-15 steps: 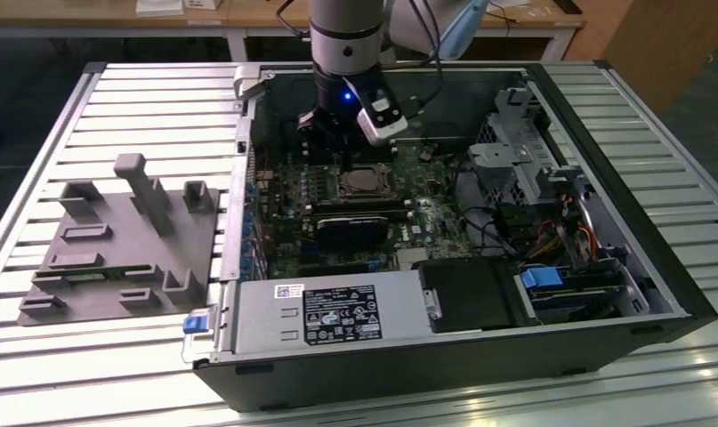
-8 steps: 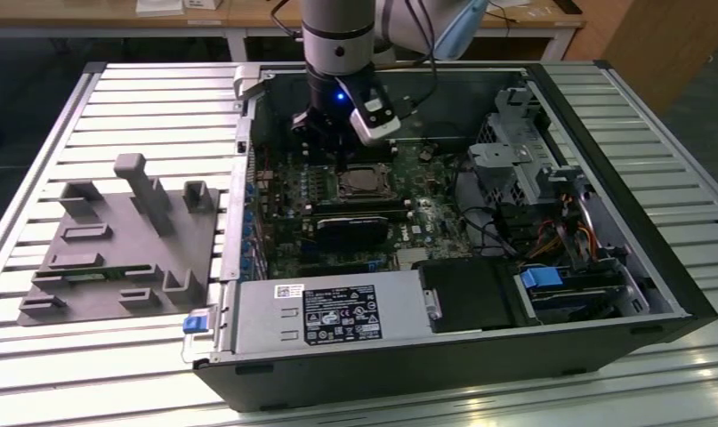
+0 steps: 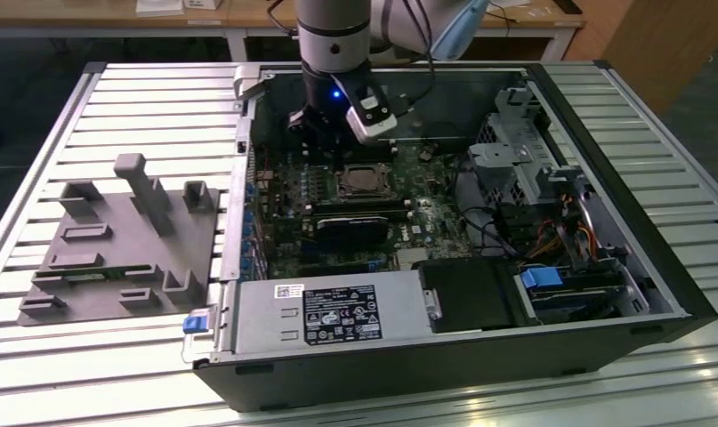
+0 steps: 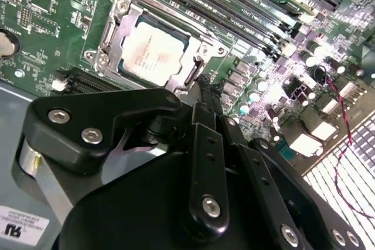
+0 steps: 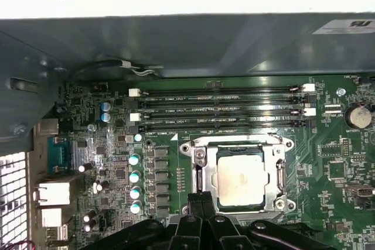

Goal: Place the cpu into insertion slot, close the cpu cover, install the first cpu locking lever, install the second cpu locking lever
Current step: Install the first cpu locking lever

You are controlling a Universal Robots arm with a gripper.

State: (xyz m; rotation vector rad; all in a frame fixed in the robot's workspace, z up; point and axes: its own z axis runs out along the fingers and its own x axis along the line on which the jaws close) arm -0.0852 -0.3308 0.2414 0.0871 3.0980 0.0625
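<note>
The slatted table [image 3: 85, 374] bore an open computer case [image 3: 454, 369]. A grey moulded fixture [image 3: 121, 240] lay on the slats well apart from the insertion slot [image 5: 193, 144], toward the exterior view's left. The arm [image 3: 333, 36] stood nearly upright and reached down into the case, its lower end just to the exterior view's left of the insertion slot. Inside the case, a boxy power supply [image 3: 334, 311] sat nearer the exterior camera than the slot, with the green circuit board [image 5: 328, 174] spread all around the slot. Long black memory slots [image 5: 222, 108] ran in parallel rows just beside two opposite edges of the slot. The cpu cover [image 5: 272, 168] lay flat on the slot, its silvery frame bordering the square window. The cpu [image 5: 239, 180] sat inside the slot, its pale metal top showing through that window. The gripper [image 5: 203, 202] hung at the slot's edge toward the exterior view's left, beside the cpu rather than over it. Its jaws were pressed together with nothing seen between them. In both wrist views the dark fingertips [image 4: 202, 95] came just beside the slot's rim, apart from the cpu. Whether they touched the rim or the board could not be told.
</note>
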